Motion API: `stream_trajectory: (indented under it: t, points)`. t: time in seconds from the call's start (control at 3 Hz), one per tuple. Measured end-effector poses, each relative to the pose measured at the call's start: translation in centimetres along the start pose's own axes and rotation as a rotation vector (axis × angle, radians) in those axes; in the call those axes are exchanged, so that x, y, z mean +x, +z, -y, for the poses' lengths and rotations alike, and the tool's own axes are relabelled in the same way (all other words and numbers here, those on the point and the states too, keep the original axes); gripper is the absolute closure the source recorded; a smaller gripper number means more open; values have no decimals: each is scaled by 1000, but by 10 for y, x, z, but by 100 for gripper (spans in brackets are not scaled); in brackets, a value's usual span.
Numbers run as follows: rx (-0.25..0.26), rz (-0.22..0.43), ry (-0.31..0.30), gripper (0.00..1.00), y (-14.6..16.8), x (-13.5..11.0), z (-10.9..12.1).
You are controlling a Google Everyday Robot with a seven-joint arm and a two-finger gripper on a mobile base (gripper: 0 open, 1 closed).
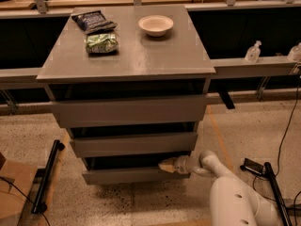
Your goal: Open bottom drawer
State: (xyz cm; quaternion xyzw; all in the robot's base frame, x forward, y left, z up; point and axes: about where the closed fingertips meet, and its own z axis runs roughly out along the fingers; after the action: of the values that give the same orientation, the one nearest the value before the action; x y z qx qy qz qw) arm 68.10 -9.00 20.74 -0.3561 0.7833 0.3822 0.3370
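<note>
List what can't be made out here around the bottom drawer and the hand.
1. Camera view: the inside of the slim grey bottom drawer. The gap above its front panel is in deep shadow.
2. Camera view: the tan-tipped hand sits at that panel's top edge, right of centre. How firmly it has hold of the panel is lost in the same shadow.
3. Camera view: the white robot arm is cut off by the bottom edge, so the base is unseen.

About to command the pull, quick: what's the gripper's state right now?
Gripper: at the top edge of the bottom drawer front, towards its right end; open or closed cannot be told.
</note>
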Motion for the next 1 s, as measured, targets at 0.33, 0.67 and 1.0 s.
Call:
stream_trajectory:
  t: [0.33, 0.67, 1.0]
  points:
    - [10, -23, 21, 100, -11, 10, -4]
    - [10, -23, 21, 82, -12, 8, -4]
    - [6, -95, 22, 51, -12, 24, -28]
